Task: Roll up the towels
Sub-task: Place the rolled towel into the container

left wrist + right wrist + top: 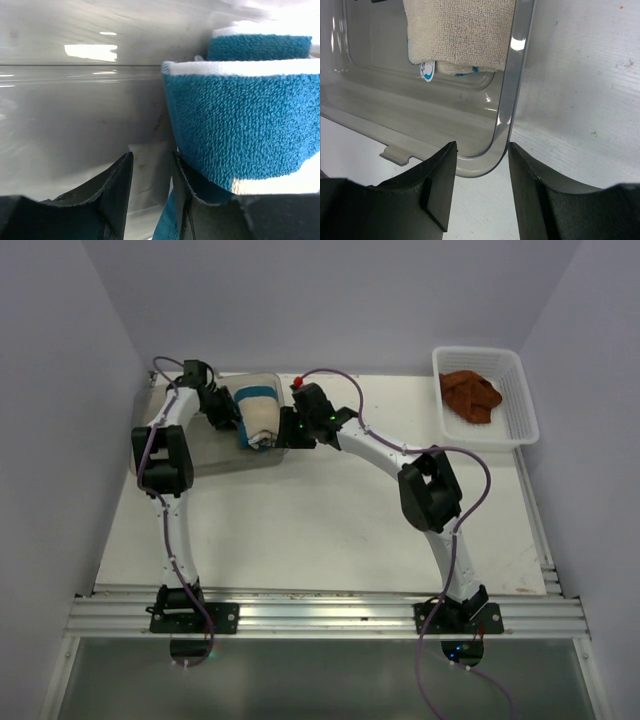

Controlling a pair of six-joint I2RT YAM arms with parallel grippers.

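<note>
A cream towel (258,415) with a blue band lies rolled up inside the clear bin (215,455) at the back left. My left gripper (228,412) sits in the bin on the roll's left side. In the left wrist view its jaws (152,170) stand apart and the blue terry band (245,125) shows in the gap between them, along the inner side of the right finger. My right gripper (293,428) is at the bin's near right corner; in the right wrist view that rounded corner (515,75) fills the gap between the fingers (481,155). The rust-brown towel (470,395) lies crumpled in the white basket (525,400).
The white mesh basket stands at the back right corner of the table. Purple walls close in on the left, right and back. An aluminium rail (330,615) carrying both arm bases runs along the near edge.
</note>
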